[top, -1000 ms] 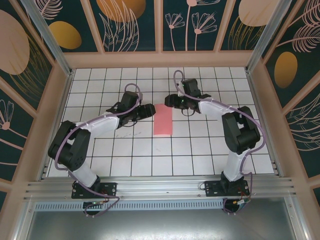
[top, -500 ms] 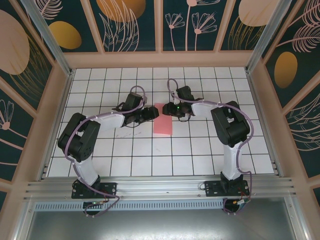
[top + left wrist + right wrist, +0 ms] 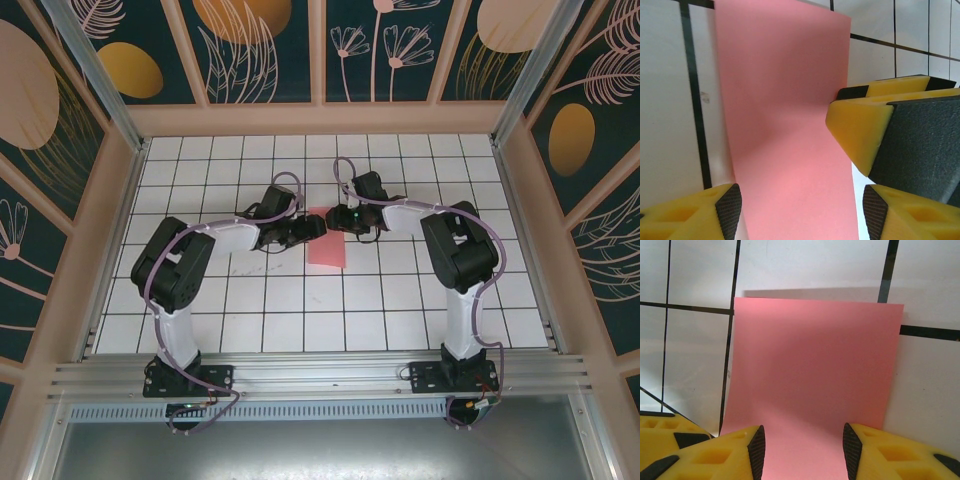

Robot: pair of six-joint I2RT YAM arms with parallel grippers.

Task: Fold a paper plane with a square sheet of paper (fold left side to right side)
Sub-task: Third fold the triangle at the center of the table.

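Sheet of paper (image 3: 328, 251): coral-red, on the white grid table (image 3: 300, 310), about mid-table. It's a narrow rectangle, long sides running away from my bases.
Sheet, surface: smooth and plain in both wrist views (image 3: 785, 125) (image 3: 815, 370), edges straight, 2 square corners at the end away from my right wrist camera.
Left gripper (image 3: 311, 230): low over the sheet's far end, reaching in from my left side.
Left jaws: apart! In my left wrist view the left gripper (image 3: 801, 212) has 1 of its fingers (image 3: 700, 215) out at one long edge and the other just past the opposite edge, so the sheet runs out between them.
Left contact: I cannot tell whether those pads press the paper or hang just above it.
Right gripper (image 3: 341, 218): at that same far end, coming in from my right, nose to nose with the left one.
Right jaws: apart too! In my right wrist view the right gripper (image 3: 803, 450) has 2 yellow fingers (image 3: 900, 455) with black inner faces, both over the paper, a red strip showing between them.
Right contact: touching or hovering, I cannot tell.
Neighbour in shot: a right finger (image 3: 865, 130) pokes into my left wrist view, overlapping the sheet's long edge.
Grip: I cannot tell if the right gripper pinches the paper, and the paper's far end is raised off the table.
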